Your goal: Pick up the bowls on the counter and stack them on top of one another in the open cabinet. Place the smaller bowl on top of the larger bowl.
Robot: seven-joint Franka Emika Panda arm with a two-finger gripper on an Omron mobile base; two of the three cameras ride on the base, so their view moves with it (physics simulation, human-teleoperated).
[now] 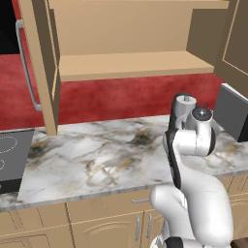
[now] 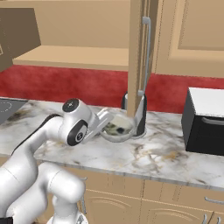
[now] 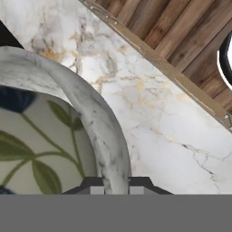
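no readable text, labels, or numbers

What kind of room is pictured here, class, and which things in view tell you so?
A kitchen, clearly rendered: a veined marble counter over wooden drawers, an open wall cabinet above it, and a marbled bowl with a leaf pattern inside.

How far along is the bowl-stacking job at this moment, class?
Done: nothing is stacked; the cabinet shelf holds no bowl. In hand: the gripper has its jaws shut on the rim of the larger bowl, which sits at counter level. Left: carry it onto the shelf, then set the smaller bowl inside it.
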